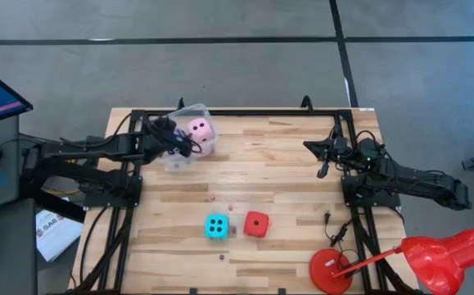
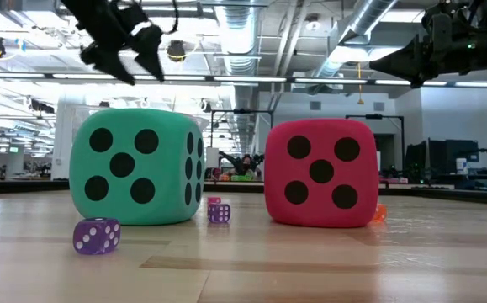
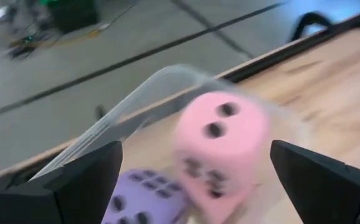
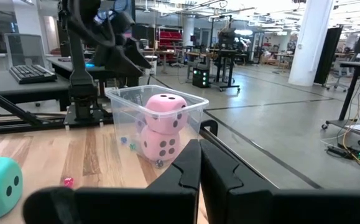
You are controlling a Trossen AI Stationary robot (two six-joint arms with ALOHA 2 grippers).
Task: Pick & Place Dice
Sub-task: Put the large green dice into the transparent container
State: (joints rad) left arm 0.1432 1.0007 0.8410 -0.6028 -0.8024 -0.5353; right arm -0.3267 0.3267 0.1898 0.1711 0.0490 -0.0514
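Two pale pink dice [image 4: 161, 127] sit stacked inside the clear plastic tub [image 4: 125, 106] in the upper left of the wooden table [image 1: 286, 164] in the high view, one resting on the other. A violet-blue die [image 3: 143, 198] lies beside the pink ones in the left wrist view, just below them in the frame. The left gripper [image 1: 189, 146] hangs over the tub with its fingers [image 3: 83, 180] spread wide and nothing between them. The cyan die [image 1: 215, 226] and the red die [image 1: 256, 224] rest near each other at lower centre of the table in the high view, not touching. Tiny dice [image 2: 96, 235] are scattered around them. The right gripper [image 1: 325, 168] waits at the right side of the table, fingers pressed together and empty. A red desk lamp [image 1: 433, 258] stands at the lower right corner.
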